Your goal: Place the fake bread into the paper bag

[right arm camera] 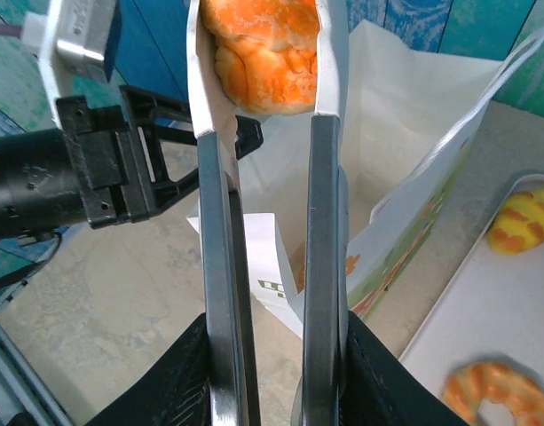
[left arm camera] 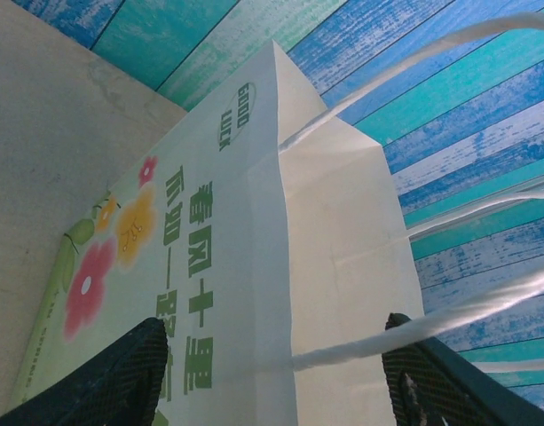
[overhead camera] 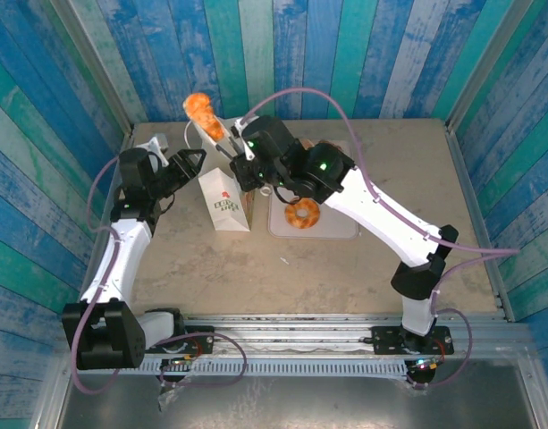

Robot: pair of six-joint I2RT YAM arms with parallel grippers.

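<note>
Steel tongs, clamped between the right gripper's jaws, pinched orange bread near the bag's mouth; the left gripper's jaws stood spread, facing the bag.

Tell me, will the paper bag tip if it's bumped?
Probably: the paper bag stands tall and narrow, so a nudge could topple it. Its thin paper walls show creases, so they likely buckle easily.
</note>
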